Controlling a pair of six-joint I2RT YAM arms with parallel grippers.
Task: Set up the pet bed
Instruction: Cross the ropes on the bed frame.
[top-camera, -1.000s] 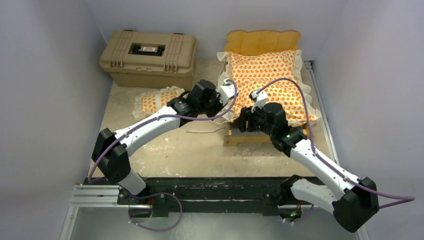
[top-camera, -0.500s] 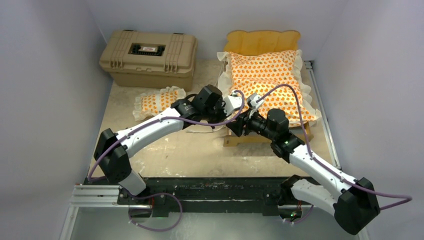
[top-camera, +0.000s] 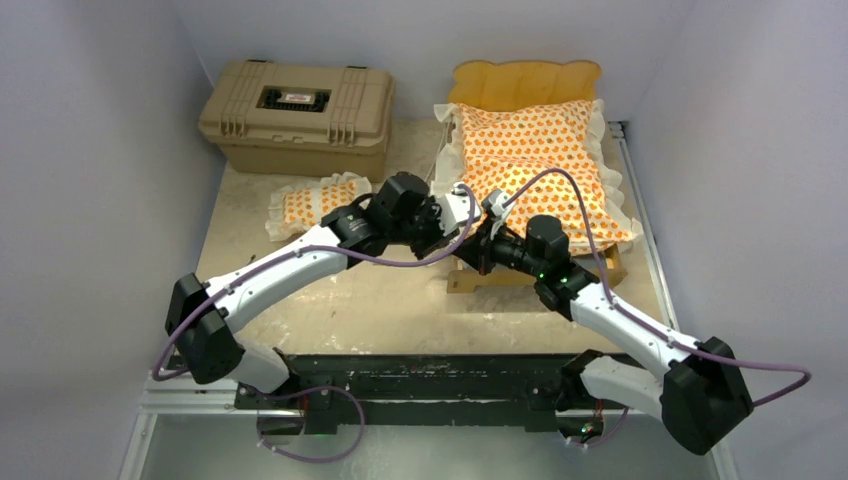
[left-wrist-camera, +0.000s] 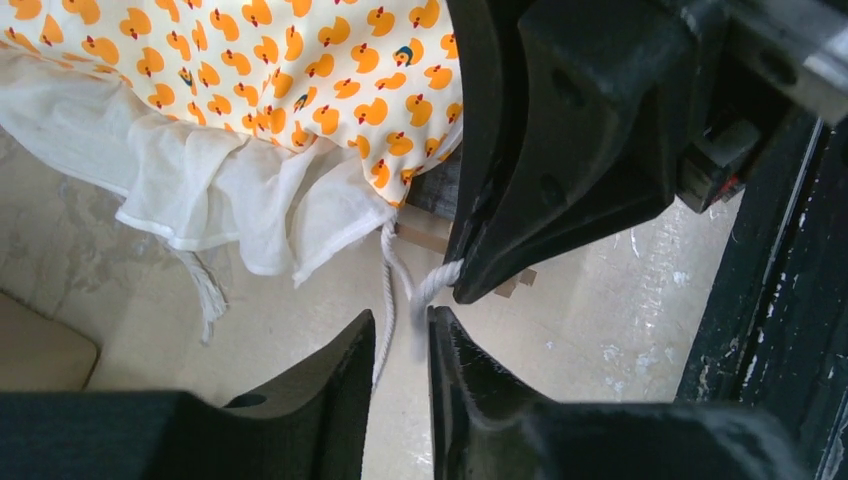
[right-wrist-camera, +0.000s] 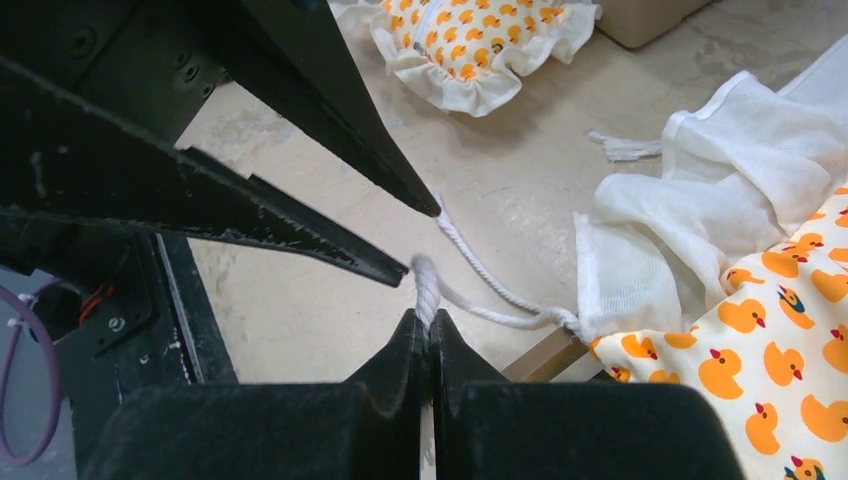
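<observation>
Two arms (top-camera: 290, 265) bent inward, tips together — right claw (right-wrist-camera: 430, 325) tight on the mattress cord (right-wrist-camera: 480, 282), left claw (left-wrist-camera: 402, 322) narrowly apart.

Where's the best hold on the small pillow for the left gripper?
Probably from straight above, pinching the pillow across its narrow middle: it lies flat on the table, soft and puffy, with the tan case close behind it.

Soft mattress cushion (top-camera: 540, 165) — white, printed with orange ducks, white ruffle; small matching ruffled pillow (top-camera: 318, 203); light-wood scalloped headboard (top-camera: 525, 83); tan plastic hard case (top-camera: 296, 115); white twisted cord (right-wrist-camera: 427, 285).
</observation>
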